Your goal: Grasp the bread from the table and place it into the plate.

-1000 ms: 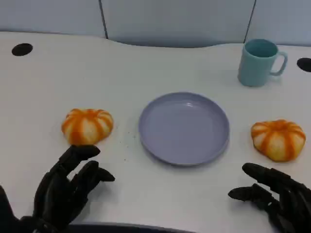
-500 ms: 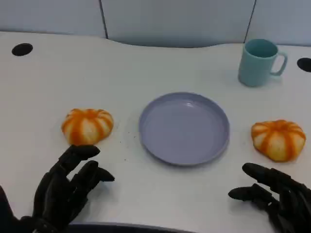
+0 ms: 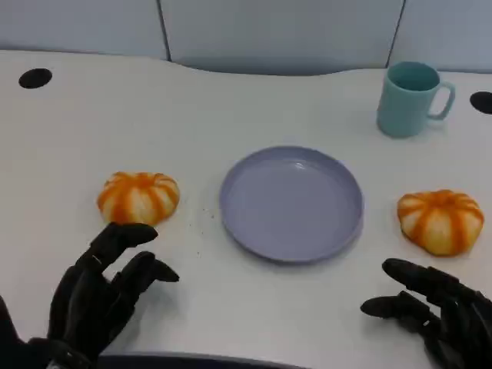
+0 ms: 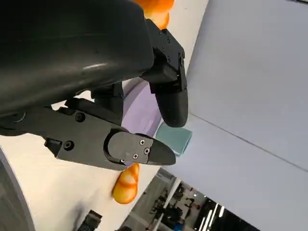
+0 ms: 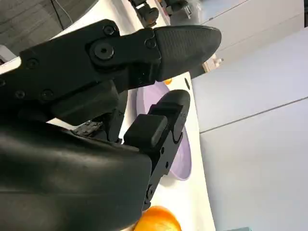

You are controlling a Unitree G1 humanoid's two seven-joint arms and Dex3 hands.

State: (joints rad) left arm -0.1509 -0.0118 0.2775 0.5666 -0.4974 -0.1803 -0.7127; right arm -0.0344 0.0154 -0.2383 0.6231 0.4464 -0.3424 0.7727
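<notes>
while the left robot hand [image 3: 100, 296] hovers spread and empty, bread [image 3: 138, 198] just beyond its fingertips

Bright, even light falls from above onto the white table [image 3: 92, 131], which looks slightly washed out. Shadows are soft and short: a faint one lies under the near rim of the plate [image 3: 290, 202] and beside the mug [image 3: 410, 98]. The head view is fairly sharp in the middle, a little soft on the near hands. In the left wrist view a pale glare streak sits on the black shell of the left hand [image 4: 91, 67], and the far room is dim and blurred
</notes>
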